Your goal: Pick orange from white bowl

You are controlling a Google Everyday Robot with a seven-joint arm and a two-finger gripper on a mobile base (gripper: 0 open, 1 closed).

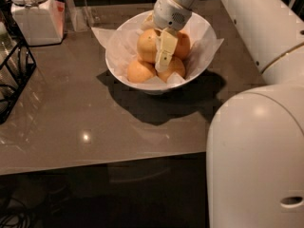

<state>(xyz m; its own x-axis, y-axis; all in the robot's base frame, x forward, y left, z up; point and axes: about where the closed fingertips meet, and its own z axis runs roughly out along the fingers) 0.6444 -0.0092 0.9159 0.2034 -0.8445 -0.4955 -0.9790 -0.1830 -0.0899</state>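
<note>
The orange (146, 44), pale and the largest fruit, lies on top of the pile in the white bowl (124, 78), which is lined with crinkled white paper and stands at the table's far middle. A deeper reddish-orange fruit (183, 45) lies to its right, and two smaller oranges (139, 72) lie below it. My gripper (156, 51) reaches down into the bowl from the upper right. It is open. One cream finger (164, 53) hangs against the orange's right side. The other finger is mostly hidden behind the orange.
A white lidded jar (33, 14) stands at the far left, with a clear container (78, 8) beside it. A black wire rack (12, 75) sits at the left edge. My white arm (266, 27) and body (256, 160) fill the right side.
</note>
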